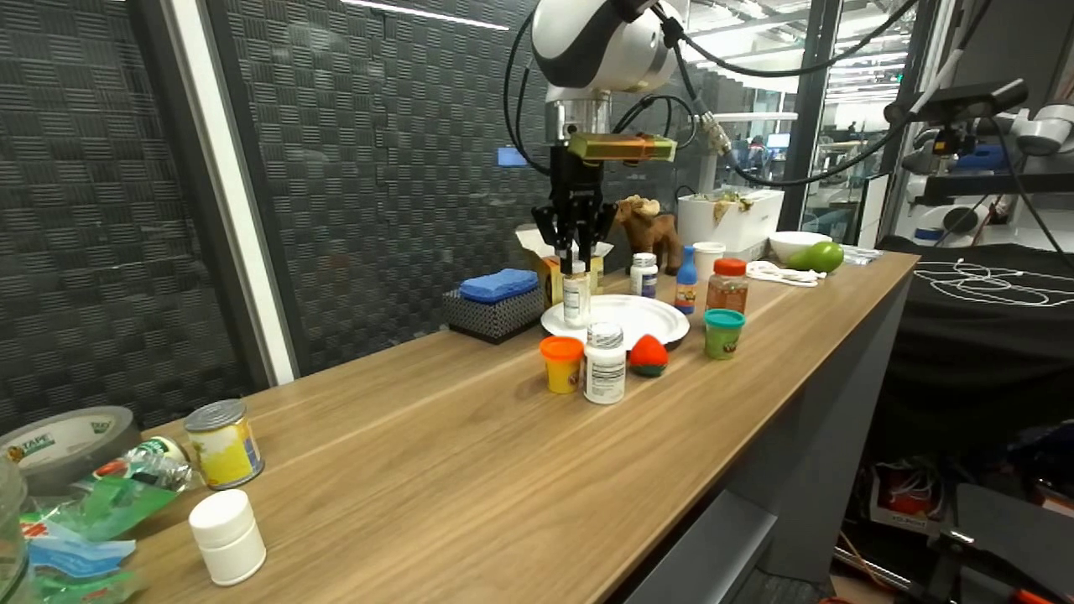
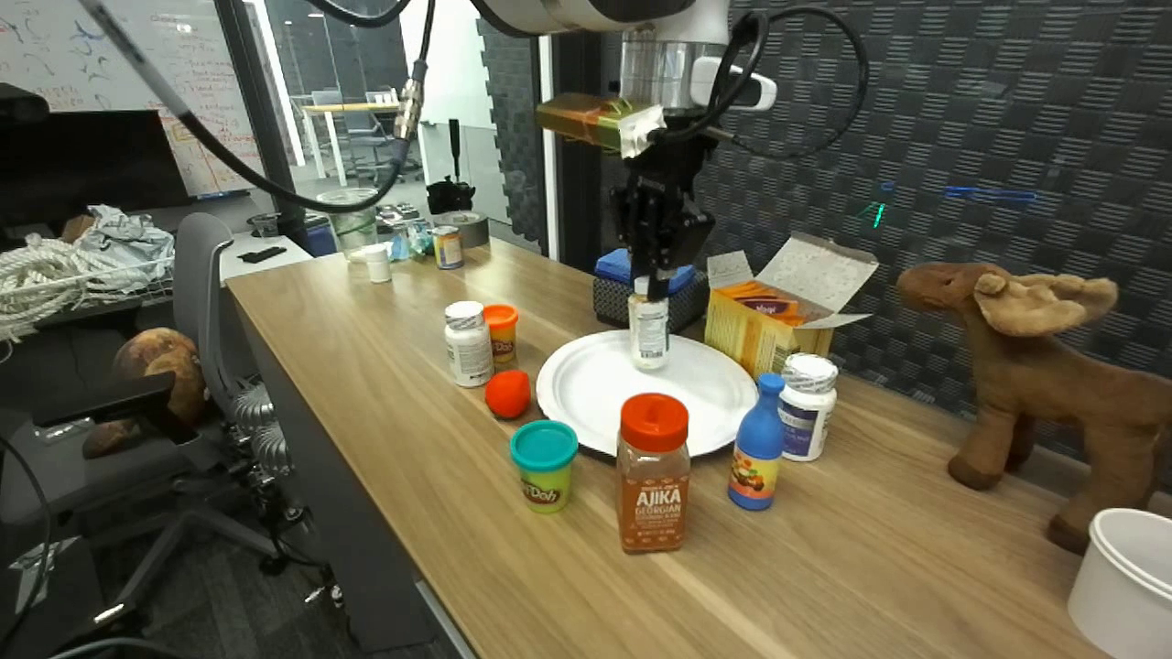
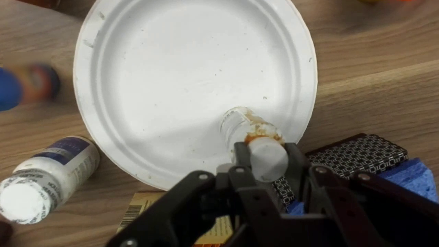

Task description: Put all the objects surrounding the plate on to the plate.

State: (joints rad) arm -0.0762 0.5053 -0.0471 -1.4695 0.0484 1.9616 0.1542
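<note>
Grasping the small bottle [image 2: 650,334] by its cap [image 3: 269,159], my hand [image 3: 267,152] has it near-upright over the plate [image 2: 586,394], toward the worktop's [image 2: 394,366] edge nearest the wall [image 2: 916,119] (base contact I can't confirm); I'd seat it flat, then release slowly.

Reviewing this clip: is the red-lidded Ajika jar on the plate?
No: in an exterior view, the Ajika jar stands on the wooden tabletop, beside the plate.
</note>
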